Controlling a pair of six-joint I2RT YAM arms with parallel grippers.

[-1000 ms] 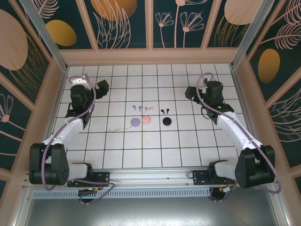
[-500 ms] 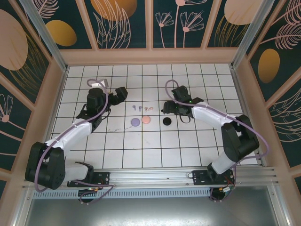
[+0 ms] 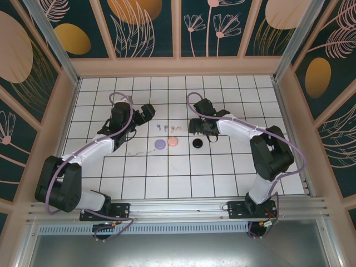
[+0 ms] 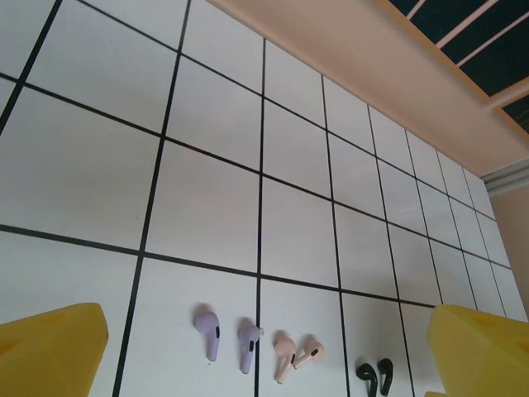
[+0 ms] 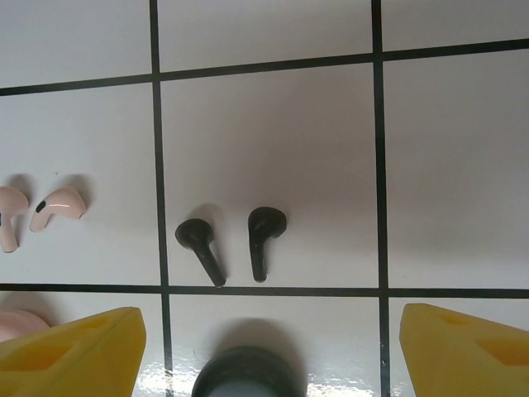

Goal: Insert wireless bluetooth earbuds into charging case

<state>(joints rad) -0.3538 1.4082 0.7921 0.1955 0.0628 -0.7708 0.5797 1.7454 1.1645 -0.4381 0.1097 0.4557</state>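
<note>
Three pairs of stemmed earbuds lie in a row mid-table: lilac earbuds [image 3: 161, 127] [image 4: 207, 329], pink earbuds [image 3: 176, 128] [image 4: 283, 353] and black earbuds [image 5: 264, 236] [image 4: 384, 370]. In front of them sit three round charging cases: lilac case [image 3: 160, 144], pink case [image 3: 172, 141] and black case [image 3: 197, 143] [image 5: 248, 372]. My right gripper [image 3: 194, 127] [image 5: 269, 331] hangs open just above the black earbuds, its yellow fingers [image 5: 74, 351] wide to either side. My left gripper [image 3: 146, 111] [image 4: 266, 347] is open, left of and behind the lilac pair, holding nothing.
The white grid-tiled table [image 3: 178, 172] is bounded by a wooden rim [image 3: 178, 67] and patterned walls. The pink earbuds [image 5: 58, 207] and the pink case [image 5: 16, 324] lie close to the right gripper's left finger.
Both arms swung inward from the table's sides. The right gripper came over the black earbuds and narrowed slightly. The left gripper moved right, toward the lilac earbuds.
</note>
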